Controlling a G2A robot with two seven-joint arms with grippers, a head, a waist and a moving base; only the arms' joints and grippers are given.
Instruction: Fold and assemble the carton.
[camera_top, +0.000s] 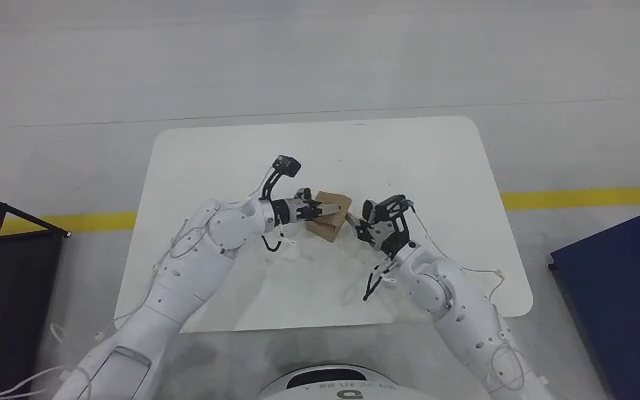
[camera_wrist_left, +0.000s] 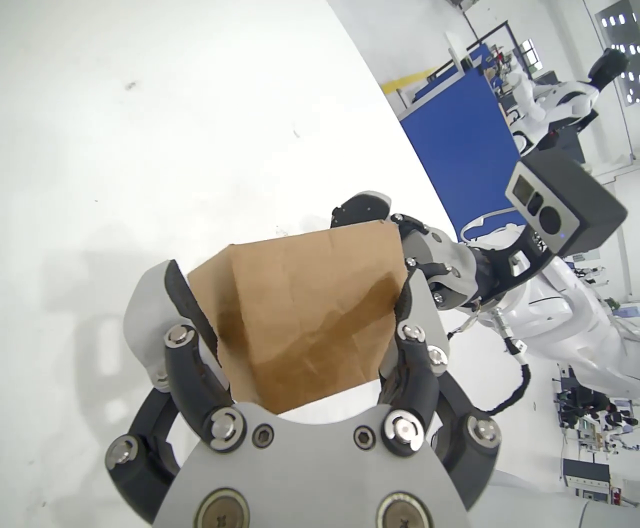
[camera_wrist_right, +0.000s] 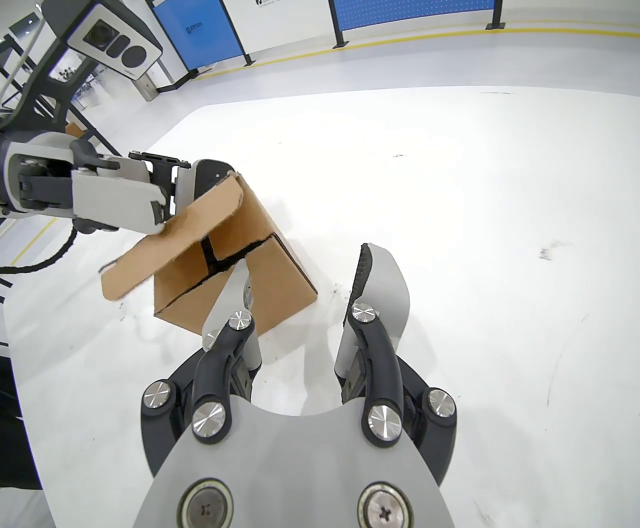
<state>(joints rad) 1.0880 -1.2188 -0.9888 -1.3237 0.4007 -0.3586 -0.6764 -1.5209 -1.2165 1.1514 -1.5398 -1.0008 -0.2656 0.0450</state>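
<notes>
The carton (camera_top: 328, 213) sits at the centre of the top view, tilted and resting on one lower edge on the white tabletop (camera_top: 420, 170). Its body is already raised into a box shape. In the right wrist view one face shows flaps meeting along dark seams, but that end is still open. One long flap (camera_wrist_right: 165, 240) stands out from the body, unfolded. The left hand (camera_wrist_left: 292, 295) is open around the carton's cardboard at this flap, one finger on each side. The right hand (camera_wrist_right: 306, 272) is partly open and holds nothing. One of its fingers lies just beside the seamed face, and contact cannot be confirmed. Judged from this, assembly is partly done: the projecting flap remains to be folded in and secured.

The tabletop has rounded corners and carries faint scuff marks. The grey floor bears a yellow line (camera_top: 570, 198), and blue panels (camera_wrist_left: 460, 150) stand in the room behind.
</notes>
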